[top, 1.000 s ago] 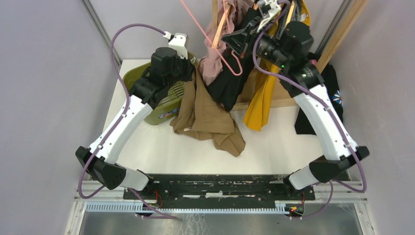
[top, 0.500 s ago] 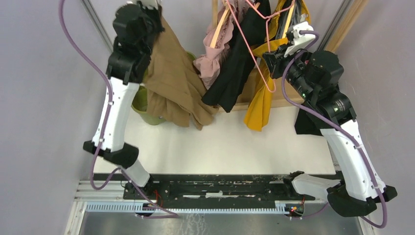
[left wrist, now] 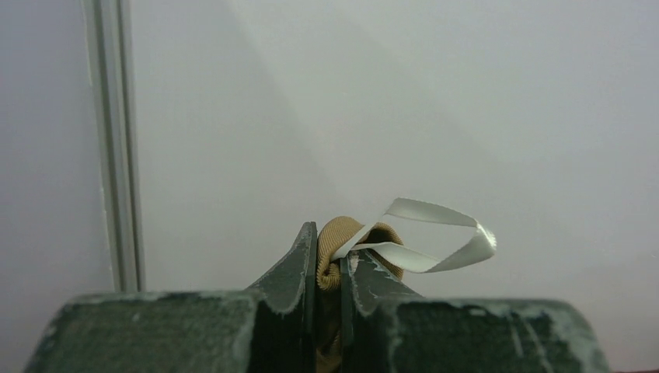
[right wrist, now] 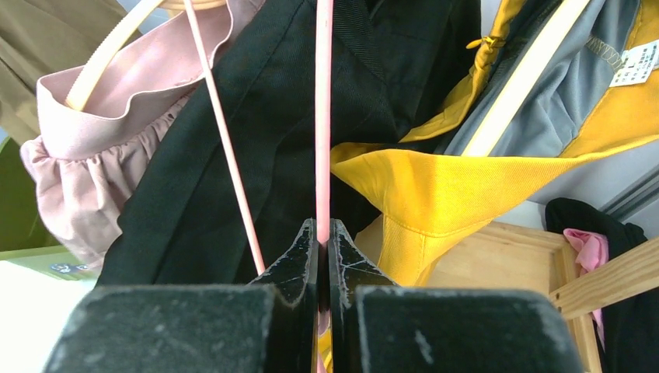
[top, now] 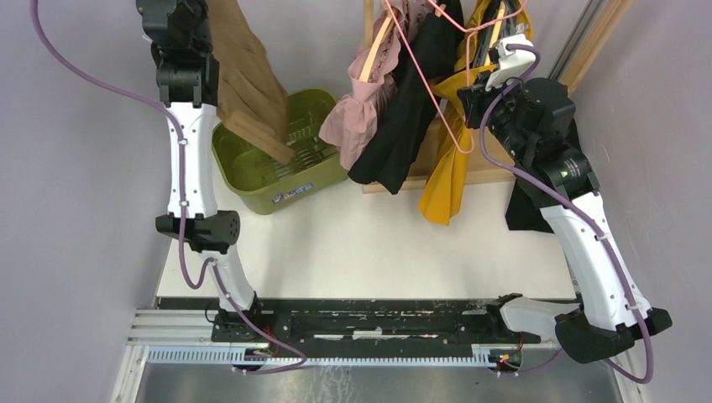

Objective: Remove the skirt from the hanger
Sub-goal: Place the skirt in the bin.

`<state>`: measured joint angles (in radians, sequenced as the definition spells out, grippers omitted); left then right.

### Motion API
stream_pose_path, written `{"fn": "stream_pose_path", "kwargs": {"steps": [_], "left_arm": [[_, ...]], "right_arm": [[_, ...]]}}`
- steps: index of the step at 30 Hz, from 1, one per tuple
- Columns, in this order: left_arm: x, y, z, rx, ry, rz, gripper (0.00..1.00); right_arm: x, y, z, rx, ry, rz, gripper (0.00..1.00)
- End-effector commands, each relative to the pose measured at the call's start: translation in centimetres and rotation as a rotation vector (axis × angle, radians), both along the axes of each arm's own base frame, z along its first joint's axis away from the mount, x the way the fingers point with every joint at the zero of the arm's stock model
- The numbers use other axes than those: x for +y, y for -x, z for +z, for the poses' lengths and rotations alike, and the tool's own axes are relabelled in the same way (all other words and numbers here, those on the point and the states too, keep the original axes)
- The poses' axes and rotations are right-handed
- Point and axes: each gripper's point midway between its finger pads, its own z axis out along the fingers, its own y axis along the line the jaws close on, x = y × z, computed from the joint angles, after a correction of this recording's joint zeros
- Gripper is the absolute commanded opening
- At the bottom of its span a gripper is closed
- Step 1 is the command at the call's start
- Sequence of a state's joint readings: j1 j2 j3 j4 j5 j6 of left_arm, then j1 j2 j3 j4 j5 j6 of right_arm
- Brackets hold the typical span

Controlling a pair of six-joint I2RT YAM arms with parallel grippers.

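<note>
My left fingers (left wrist: 328, 260) are pinched shut on a small fold of the tan skirt (top: 248, 84), right beside its white ribbon loop (left wrist: 431, 211). The skirt hangs free at eleven o'clock in the overhead view, its hem over the green basket (top: 252, 197). My right fingers (right wrist: 322, 233) are clamped on the bare pink hanger (right wrist: 322, 116) at one o'clock, close in front of the yellow garment. My worry is that thin bite. If the fold slides out, the skirt could drop askew onto the tabletop (top: 378, 243). The hanger wire might also snag the neighbouring clothes.
</note>
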<state>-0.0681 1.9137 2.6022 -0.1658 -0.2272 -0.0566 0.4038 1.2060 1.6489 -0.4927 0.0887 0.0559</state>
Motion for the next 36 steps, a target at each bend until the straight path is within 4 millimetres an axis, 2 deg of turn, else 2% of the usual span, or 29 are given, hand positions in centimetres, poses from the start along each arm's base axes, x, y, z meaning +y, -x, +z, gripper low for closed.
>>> {"fn": "stream_pose_path", "kwargs": {"steps": [1,5,7,10,14,16,18,20,22,26,28,30,32,34,36], "left_arm": [[-1.9,1.3,3.8,-0.193,0.031,-0.117,0.03],[-3.0,-2.7,-1.2,-0.066,0.039,-0.17,0.03],[-3.9,-3.8,-3.4,-0.011,0.048,-0.216,0.03],[-5.4,-3.6,-4.7,0.029,0.076,-0.295,0.03],[-7.9,-1.8,-5.9,0.065,0.106,-0.393,0.03],[-8.8,-1.4,-8.0,0.112,0.13,-0.423,0.03],[-9.6,-1.3,-12.1,0.198,0.162,-0.434,0.03],[-10.5,-0.4,-15.8,0.272,0.191,-0.454,0.03],[-12.3,1.7,-19.6,0.355,0.206,-0.483,0.03],[-17.5,6.0,-29.9,0.63,0.2,-0.59,0.03],[-19.0,8.0,-33.0,0.715,0.225,-0.628,0.03],[-20.1,9.4,-34.0,0.737,0.22,-0.651,0.03],[-22.2,10.3,-34.2,0.768,0.165,-0.681,0.03],[-24.4,10.7,-33.3,0.774,0.113,-0.709,0.03],[-25.1,10.8,-32.8,0.768,0.106,-0.72,0.03]], "right_arm": [[-0.7,-0.8,1.2,-0.038,-0.023,-0.043,0.01],[-1.3,-1.1,1.2,-0.03,-0.01,-0.066,0.01],[-1.7,-1.0,1.5,-0.036,0.0,-0.081,0.01],[-2.7,-0.7,1.9,-0.045,0.02,-0.107,0.01],[-3.7,0.0,2.5,-0.067,0.023,-0.134,0.01],[-4.3,0.6,3.0,-0.082,0.023,-0.149,0.01],[-5.1,1.2,3.3,-0.091,0.028,-0.176,0.01],[-5.8,1.7,3.5,-0.099,0.046,-0.2,0.01],[-6.7,2.1,3.7,-0.107,0.066,-0.234,0.01],[-7.9,3.2,4.1,-0.12,0.077,-0.275,0.01],[-8.3,3.8,4.0,-0.114,0.081,-0.286,0.01],[-8.9,4.6,3.9,-0.105,0.082,-0.305,0.01],[-9.5,5.3,3.8,-0.101,0.09,-0.324,0.01],[-9.9,5.6,3.4,-0.094,0.103,-0.341,0.01],[-10.1,5.7,3.0,-0.086,0.107,-0.348,0.01]]}}
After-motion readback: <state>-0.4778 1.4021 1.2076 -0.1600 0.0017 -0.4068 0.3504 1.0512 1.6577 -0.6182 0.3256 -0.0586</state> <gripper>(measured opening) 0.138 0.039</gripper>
